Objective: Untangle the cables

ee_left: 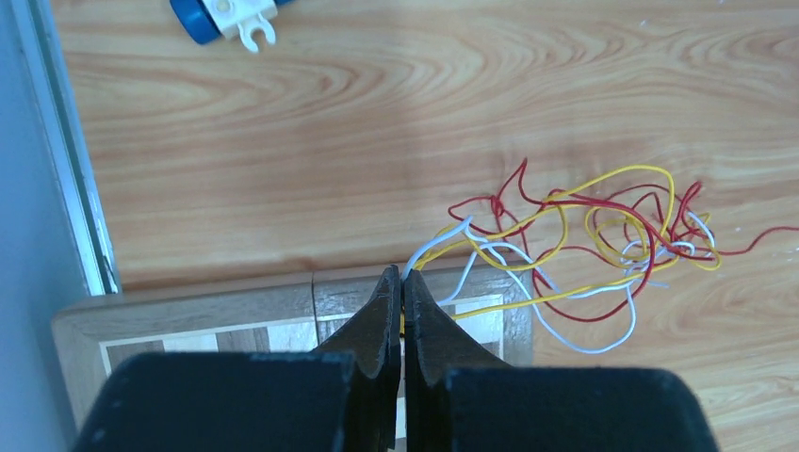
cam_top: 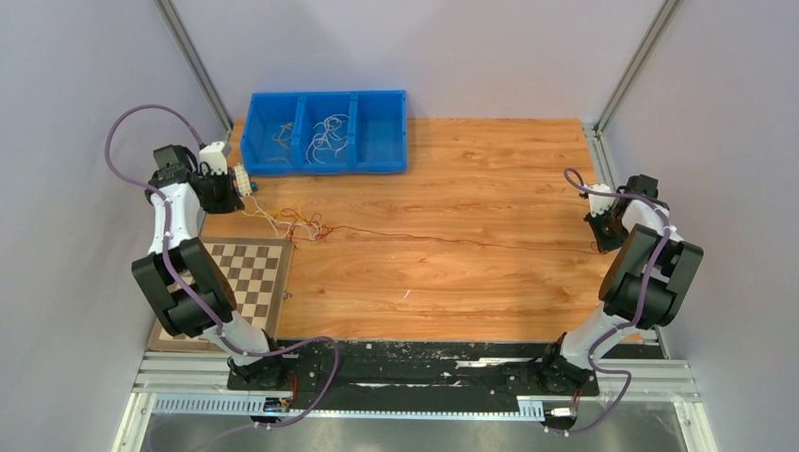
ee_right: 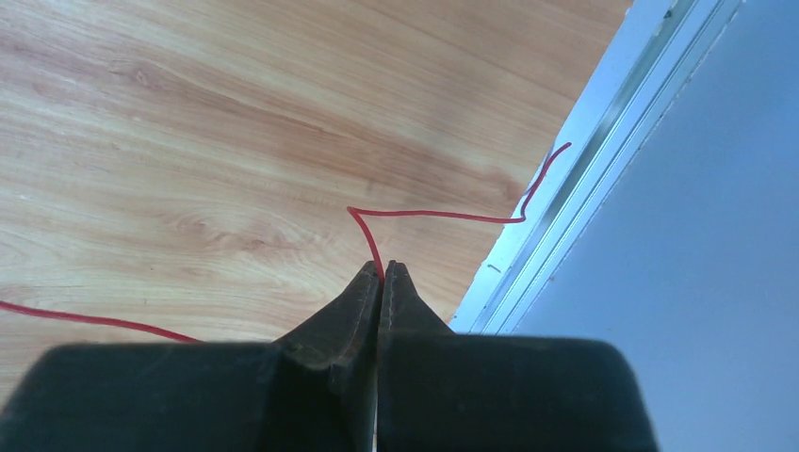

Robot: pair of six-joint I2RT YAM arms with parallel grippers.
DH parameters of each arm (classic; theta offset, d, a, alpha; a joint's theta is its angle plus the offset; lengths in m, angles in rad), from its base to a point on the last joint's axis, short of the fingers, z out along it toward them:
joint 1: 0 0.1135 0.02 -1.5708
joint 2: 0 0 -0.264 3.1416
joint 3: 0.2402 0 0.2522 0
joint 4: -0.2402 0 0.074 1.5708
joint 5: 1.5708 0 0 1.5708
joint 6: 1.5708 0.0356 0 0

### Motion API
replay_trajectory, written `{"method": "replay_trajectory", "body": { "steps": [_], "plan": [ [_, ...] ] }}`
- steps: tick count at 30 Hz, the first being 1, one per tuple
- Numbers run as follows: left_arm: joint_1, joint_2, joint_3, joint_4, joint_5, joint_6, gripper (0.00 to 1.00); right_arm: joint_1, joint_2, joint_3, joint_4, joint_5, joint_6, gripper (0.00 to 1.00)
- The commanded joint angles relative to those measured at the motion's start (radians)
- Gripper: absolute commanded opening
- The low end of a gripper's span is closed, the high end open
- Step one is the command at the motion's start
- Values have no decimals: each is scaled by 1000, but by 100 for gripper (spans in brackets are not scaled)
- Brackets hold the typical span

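A tangle of thin red, yellow and white cables (ee_left: 603,240) lies on the wooden table near the chessboard corner; it also shows in the top view (cam_top: 297,226). My left gripper (ee_left: 402,275) is shut on white and yellow cables that lead into the tangle, held above the chessboard's edge. A single red cable (cam_top: 452,238) runs taut from the tangle across the table to the right. My right gripper (ee_right: 382,268) is shut on that red cable (ee_right: 443,216) near the table's right edge; its free end curls toward the metal rail.
A blue three-compartment bin (cam_top: 377,141) at the back left holds more loose cables (cam_top: 325,132). A chessboard (cam_top: 250,278) lies at the front left under the left arm. A metal rail (ee_right: 584,179) borders the table's right edge. A blue-and-white object (ee_left: 226,17) lies by the left wall.
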Motion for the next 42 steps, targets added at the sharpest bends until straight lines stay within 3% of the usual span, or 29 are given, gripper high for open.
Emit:
{"method": "replay_trajectory", "body": {
  "steps": [1,6,7,9,12,14,17,25,29,34,37,40,42],
  "plan": [
    [3,16,-15,31,-86,59,0,4,-11,46,21,16,-43,0],
    [3,23,-24,61,-169,53,0,1,-25,70,17,27,-35,0],
    [7,37,-23,89,-284,68,0,-23,-16,88,16,39,-50,0],
    [19,58,-22,109,-335,103,0,-54,-3,106,15,44,-67,0],
    [45,88,-12,115,-342,124,0,-88,4,124,10,38,-80,0],
    [48,90,-4,93,-295,128,0,-92,-8,127,-13,3,-83,0],
    [32,55,2,25,-88,136,0,-77,-25,150,-108,-97,-68,0],
    [-263,-191,-18,-107,343,137,0,125,-127,277,-429,-531,31,0],
    [-399,-261,-52,-154,378,164,0,301,-199,275,-437,-620,112,0],
    [-455,-294,-170,-156,328,190,0,441,-183,160,-298,-505,186,1],
    [-482,-292,-210,-141,294,180,0,518,-123,135,-253,-469,209,13],
    [-484,-289,-250,-118,245,169,0,578,-61,146,-207,-429,259,45],
    [-484,-289,-268,-110,220,167,0,603,-27,165,-193,-402,290,55]
  ]
}}
